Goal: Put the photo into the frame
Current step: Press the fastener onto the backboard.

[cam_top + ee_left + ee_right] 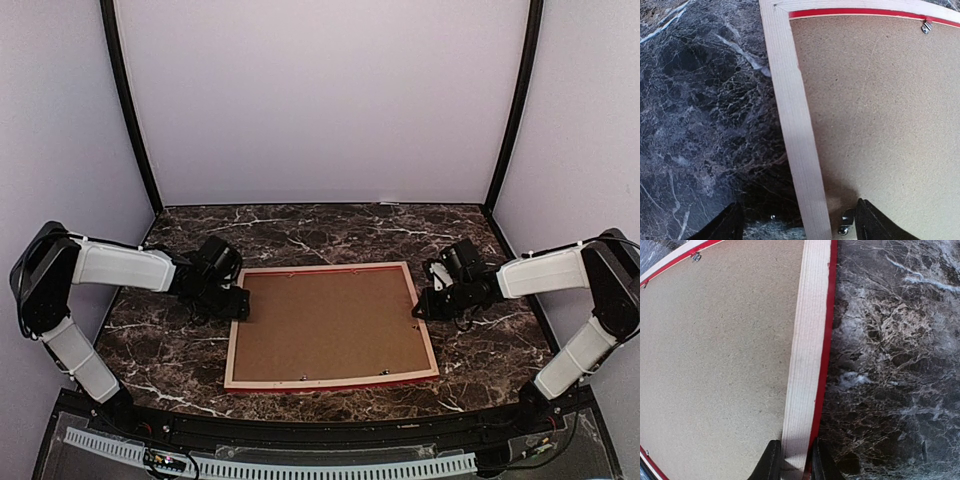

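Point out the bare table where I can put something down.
Free: the wide table strip between the frame and the back wall, plus both near corners. Crowded: the frame's sides, where the left arm and right arm reach in.

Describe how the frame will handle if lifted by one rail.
The frame is probably stiff: its wooden rails look straight. Thin and wide, it would likely tilt from the pinch of the right hand. The backing board may shift; clips look small.

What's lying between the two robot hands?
The frame lies between the left gripper and the right gripper. It is back side up, with a brown backing board filling it. The top view shows this best.
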